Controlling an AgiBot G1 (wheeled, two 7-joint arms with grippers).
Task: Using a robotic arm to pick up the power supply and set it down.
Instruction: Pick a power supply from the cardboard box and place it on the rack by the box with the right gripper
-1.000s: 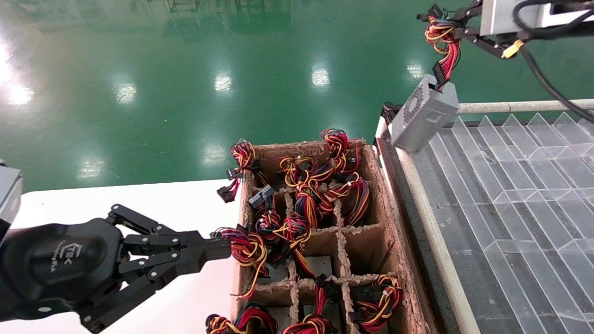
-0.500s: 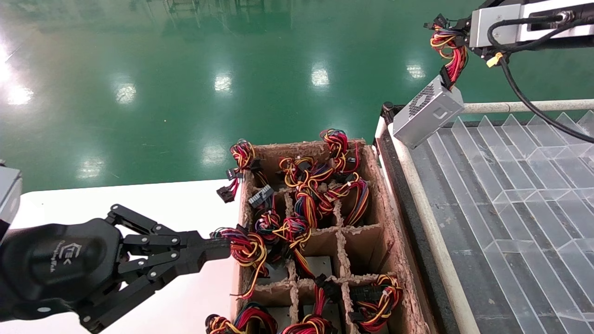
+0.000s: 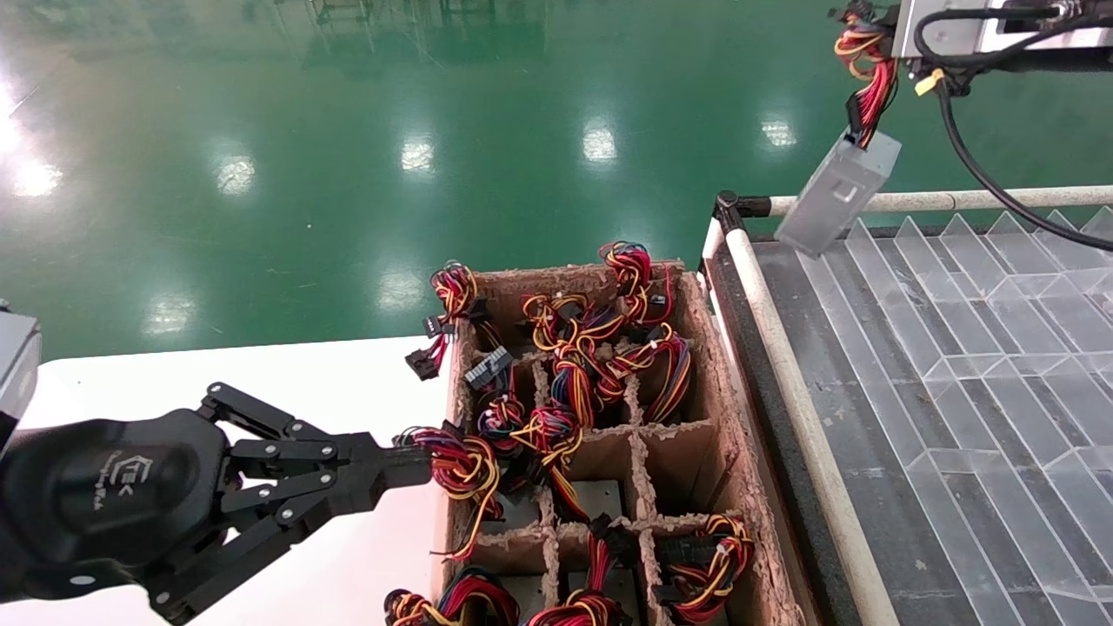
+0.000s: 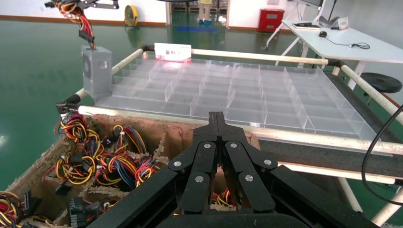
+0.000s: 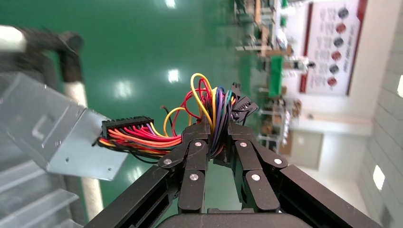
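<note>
The power supply (image 3: 836, 193) is a grey metal box that hangs tilted in the air by its red-yellow-orange wire bundle (image 3: 865, 65), above the far left corner of the clear tray. My right gripper (image 5: 217, 128) is shut on that bundle, and the box (image 5: 52, 130) dangles below it. In the head view the grey wrist block (image 3: 943, 26), black cable and yellow tag show at the top right. The left wrist view has the box (image 4: 96, 71) hanging at the tray's corner. My left gripper (image 3: 417, 465) is shut and empty, beside the cardboard box.
A cardboard box (image 3: 700, 348) with divider cells holds several coloured wire bundles. To its right lies a clear divided tray (image 3: 956, 348) framed by white pipe rails (image 3: 956, 201). A white table (image 3: 261, 382) is under the left arm, with green floor beyond.
The right arm has moved right and farther away with the power supply. The box swung from over the tray's left rail to above the far rail and turned. The left arm stayed still.
</note>
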